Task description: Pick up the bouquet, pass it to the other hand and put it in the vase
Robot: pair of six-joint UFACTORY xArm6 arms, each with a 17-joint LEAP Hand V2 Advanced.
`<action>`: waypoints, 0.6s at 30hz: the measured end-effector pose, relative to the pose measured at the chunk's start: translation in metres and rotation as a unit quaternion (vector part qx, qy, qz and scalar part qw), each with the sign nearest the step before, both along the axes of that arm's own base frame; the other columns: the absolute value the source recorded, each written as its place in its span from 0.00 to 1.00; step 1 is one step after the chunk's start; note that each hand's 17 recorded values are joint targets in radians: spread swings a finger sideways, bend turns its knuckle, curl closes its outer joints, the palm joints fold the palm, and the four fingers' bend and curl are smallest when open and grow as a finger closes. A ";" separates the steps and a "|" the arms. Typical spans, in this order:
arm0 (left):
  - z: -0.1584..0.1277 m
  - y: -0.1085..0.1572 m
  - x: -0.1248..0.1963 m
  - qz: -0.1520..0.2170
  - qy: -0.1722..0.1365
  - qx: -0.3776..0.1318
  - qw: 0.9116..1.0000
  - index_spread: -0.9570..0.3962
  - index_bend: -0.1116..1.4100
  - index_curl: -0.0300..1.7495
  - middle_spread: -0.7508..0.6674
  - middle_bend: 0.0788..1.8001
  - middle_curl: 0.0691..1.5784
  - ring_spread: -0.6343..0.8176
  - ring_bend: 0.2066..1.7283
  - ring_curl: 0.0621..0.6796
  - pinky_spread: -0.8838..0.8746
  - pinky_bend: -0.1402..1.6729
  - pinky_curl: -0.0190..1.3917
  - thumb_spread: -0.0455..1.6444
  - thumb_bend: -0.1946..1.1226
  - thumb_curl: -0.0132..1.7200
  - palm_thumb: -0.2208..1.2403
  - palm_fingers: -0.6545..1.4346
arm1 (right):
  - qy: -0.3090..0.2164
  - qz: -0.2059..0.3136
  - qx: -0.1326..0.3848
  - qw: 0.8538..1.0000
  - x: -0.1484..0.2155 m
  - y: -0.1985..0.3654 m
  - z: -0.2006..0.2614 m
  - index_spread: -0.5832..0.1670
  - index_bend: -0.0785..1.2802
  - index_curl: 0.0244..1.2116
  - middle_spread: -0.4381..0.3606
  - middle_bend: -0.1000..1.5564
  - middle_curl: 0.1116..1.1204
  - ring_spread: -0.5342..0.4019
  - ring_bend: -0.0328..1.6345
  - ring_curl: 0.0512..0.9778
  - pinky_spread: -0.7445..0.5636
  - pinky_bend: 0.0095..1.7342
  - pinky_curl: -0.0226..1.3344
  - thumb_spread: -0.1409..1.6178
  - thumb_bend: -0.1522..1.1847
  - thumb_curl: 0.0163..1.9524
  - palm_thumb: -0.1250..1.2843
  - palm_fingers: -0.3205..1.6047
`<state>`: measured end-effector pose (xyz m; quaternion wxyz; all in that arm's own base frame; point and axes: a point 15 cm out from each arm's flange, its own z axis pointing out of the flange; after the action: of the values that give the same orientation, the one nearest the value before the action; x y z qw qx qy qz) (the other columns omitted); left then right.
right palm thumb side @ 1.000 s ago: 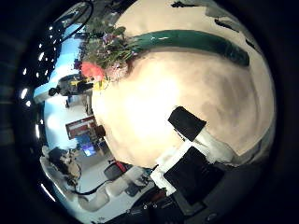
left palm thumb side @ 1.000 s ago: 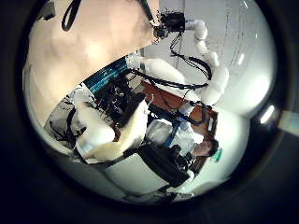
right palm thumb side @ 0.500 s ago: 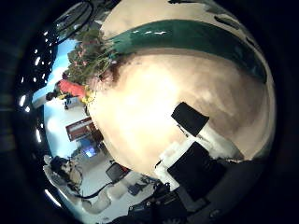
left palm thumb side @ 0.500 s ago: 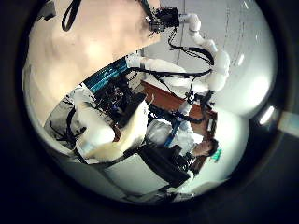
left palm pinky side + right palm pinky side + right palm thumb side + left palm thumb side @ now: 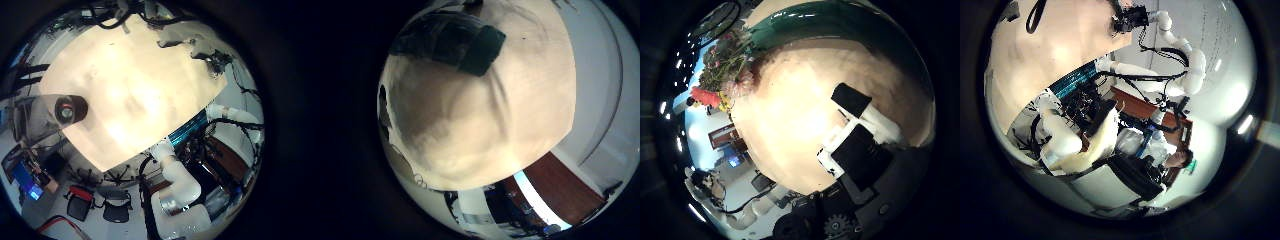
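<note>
The bouquet lies flat on the table. In the right thumb side palm view its long wrapped stem (image 5: 830,22) fills the edge, with the flowers (image 5: 725,65) at one end. Its wrap (image 5: 445,45) also shows close in the right little finger side palm view. My right hand (image 5: 862,140) hovers close over the table beside the stem, fingers straight, holding nothing. The vase (image 5: 65,108) stands upright on the table. My left hand (image 5: 1070,140) is relaxed and empty, away from both.
The table top (image 5: 140,90) is bare between the vase and the right hand. Desks, chairs and shelves (image 5: 1140,125) stand in the room beyond the table's edge.
The bouquet's stem has grown larger and closer in the right thumb side palm view: the right hand has come down toward it. The left hand's view is almost unchanged.
</note>
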<state>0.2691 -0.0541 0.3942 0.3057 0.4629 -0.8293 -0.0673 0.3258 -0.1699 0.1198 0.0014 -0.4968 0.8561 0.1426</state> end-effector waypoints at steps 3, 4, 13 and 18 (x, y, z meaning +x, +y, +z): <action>0.000 0.000 0.000 0.000 -0.001 0.000 1.000 0.66 0.19 0.23 0.62 0.11 0.22 0.59 0.37 0.12 0.69 0.43 0.01 0.74 0.13 0.17 0.34 0.46 | 0.003 0.001 -0.005 1.000 0.001 0.000 0.001 0.32 0.22 0.37 0.33 0.38 0.35 0.29 0.58 0.29 0.38 0.47 0.11 0.64 0.11 0.24 0.73 0.68; 0.000 0.000 0.000 0.000 -0.001 0.000 1.000 0.66 0.19 0.23 0.62 0.11 0.22 0.59 0.37 0.12 0.69 0.43 0.01 0.74 0.13 0.17 0.34 0.46 | 0.003 0.002 -0.005 1.000 0.002 0.001 0.001 0.27 0.23 0.38 0.30 0.39 0.36 0.27 0.58 0.29 0.32 0.51 0.12 0.63 0.11 0.24 0.75 0.72; 0.000 0.000 0.000 0.001 -0.001 0.000 1.000 0.66 0.19 0.23 0.61 0.11 0.22 0.58 0.37 0.13 0.69 0.43 0.01 0.73 0.13 0.17 0.34 0.46 | -0.009 0.015 -0.027 0.999 0.014 -0.001 0.011 0.14 0.53 0.63 0.20 0.62 0.59 0.28 0.74 0.48 0.31 0.73 0.27 0.61 0.10 0.26 0.81 0.83; 0.000 0.000 0.000 0.001 -0.001 0.000 1.000 0.65 0.19 0.23 0.61 0.11 0.22 0.58 0.37 0.13 0.69 0.43 0.01 0.73 0.13 0.17 0.33 0.46 | -0.053 0.014 -0.051 0.997 0.026 -0.009 0.045 0.18 0.70 0.74 0.23 0.74 0.69 0.30 0.81 0.56 0.37 0.81 0.33 0.61 0.14 0.29 0.88 0.79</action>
<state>0.2695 -0.0537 0.3941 0.3052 0.4637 -0.8291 -0.0666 0.3514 -0.1789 0.1651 0.0200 -0.5148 0.8540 0.0722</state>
